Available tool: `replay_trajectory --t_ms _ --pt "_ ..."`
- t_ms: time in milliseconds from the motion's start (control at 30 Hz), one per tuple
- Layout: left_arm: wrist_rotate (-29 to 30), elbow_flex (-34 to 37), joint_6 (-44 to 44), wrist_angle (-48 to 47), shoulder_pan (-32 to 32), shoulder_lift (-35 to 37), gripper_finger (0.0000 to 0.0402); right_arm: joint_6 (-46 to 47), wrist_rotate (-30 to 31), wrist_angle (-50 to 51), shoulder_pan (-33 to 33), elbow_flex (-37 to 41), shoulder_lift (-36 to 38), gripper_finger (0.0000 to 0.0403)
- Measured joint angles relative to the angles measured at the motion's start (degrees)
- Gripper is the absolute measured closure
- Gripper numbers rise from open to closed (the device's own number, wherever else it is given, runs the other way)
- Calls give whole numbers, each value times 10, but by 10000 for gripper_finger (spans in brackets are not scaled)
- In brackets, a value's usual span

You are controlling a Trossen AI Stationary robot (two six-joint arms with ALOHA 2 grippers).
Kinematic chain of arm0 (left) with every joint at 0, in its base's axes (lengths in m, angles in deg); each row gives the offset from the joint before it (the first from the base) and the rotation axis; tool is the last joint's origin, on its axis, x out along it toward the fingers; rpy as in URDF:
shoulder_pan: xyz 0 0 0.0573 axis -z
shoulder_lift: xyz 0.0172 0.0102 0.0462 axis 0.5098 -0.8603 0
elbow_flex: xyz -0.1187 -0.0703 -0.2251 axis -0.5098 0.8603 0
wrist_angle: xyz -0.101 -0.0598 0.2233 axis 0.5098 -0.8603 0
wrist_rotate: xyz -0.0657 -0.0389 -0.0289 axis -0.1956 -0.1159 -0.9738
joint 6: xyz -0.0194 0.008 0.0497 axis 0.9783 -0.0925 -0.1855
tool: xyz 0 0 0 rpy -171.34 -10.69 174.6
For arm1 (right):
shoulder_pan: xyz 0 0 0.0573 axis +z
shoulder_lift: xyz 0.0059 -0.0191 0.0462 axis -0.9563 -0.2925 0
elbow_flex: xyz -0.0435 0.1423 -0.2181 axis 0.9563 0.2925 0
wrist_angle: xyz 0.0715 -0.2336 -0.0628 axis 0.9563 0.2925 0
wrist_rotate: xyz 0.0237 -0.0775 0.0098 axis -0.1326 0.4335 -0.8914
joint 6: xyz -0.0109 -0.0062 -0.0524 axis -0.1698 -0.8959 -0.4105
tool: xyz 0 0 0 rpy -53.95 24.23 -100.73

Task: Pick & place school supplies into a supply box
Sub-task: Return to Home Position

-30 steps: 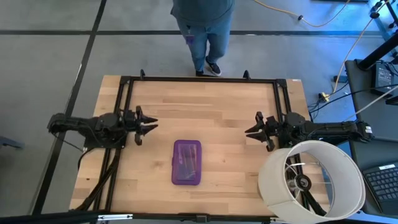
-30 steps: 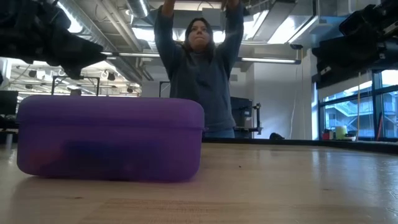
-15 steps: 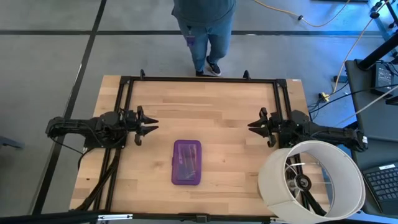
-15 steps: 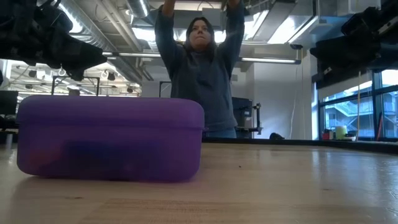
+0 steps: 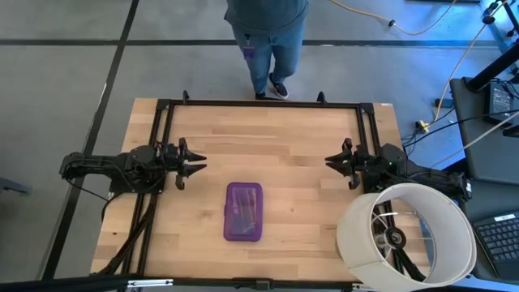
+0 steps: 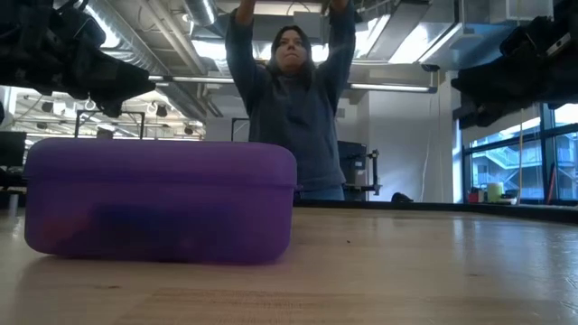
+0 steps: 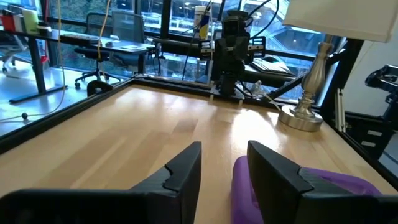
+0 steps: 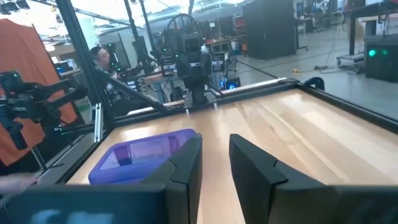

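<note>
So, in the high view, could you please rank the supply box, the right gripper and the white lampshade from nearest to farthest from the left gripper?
From the left gripper:
1. supply box, closed, mid-table.
2. right gripper, opposite, on the table's right side.
3. white lampshade, at the right front corner.
</note>
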Motion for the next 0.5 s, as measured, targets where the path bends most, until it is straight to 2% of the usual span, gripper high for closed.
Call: replay_trajectory --t_ms 500 --pt "0 0 0 0 0 0 277 -14 0 0 0 0 0 316"
